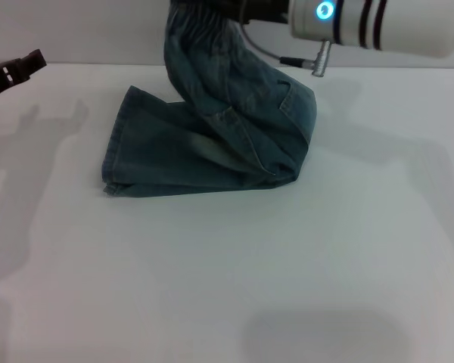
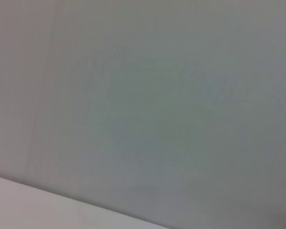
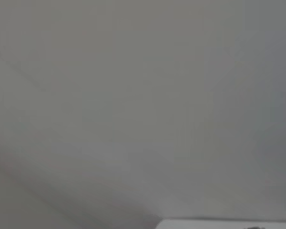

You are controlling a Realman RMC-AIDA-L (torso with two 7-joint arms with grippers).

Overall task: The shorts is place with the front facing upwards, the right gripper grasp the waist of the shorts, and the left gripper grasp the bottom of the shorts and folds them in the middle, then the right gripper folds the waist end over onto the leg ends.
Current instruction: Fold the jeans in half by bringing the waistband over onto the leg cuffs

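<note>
Head view showed the shorts [image 1: 212, 144] already doubled lengthwise on the white table [image 1: 303, 265], with the waist of the shorts [image 1: 193, 23] lifted well clear of the surface by the right gripper [image 1: 238, 9] at the top edge of the frame. The ruched band hung gathered from that gripper, so the jaws were judged pinched on it, though the fingertips themselves were cut off by the frame and the grip point could not be read exactly. The leg ends [image 1: 115, 162] lay flat on the table toward the robot's left, hems stacked, and the fold ridge sat near the pocket seam [image 1: 287, 98] on the right. The left gripper [image 1: 19, 68] hung apart from the cloth at the left edge, above the table; its jaws were spread. Both wrist views gave only blank grey surface, no cloth. Handling judgement: denim soft and limp but fairly heavy for cloth, draping in a thick sagging column; it would probably slide rather than crease sharply, and the elastic band offers the bulkiest, least slippery hold. The hems may drag if the waist is pulled sideways too fast. Room: the table looked open on all sides of the garment, with the widest free area toward the near edge.
</note>
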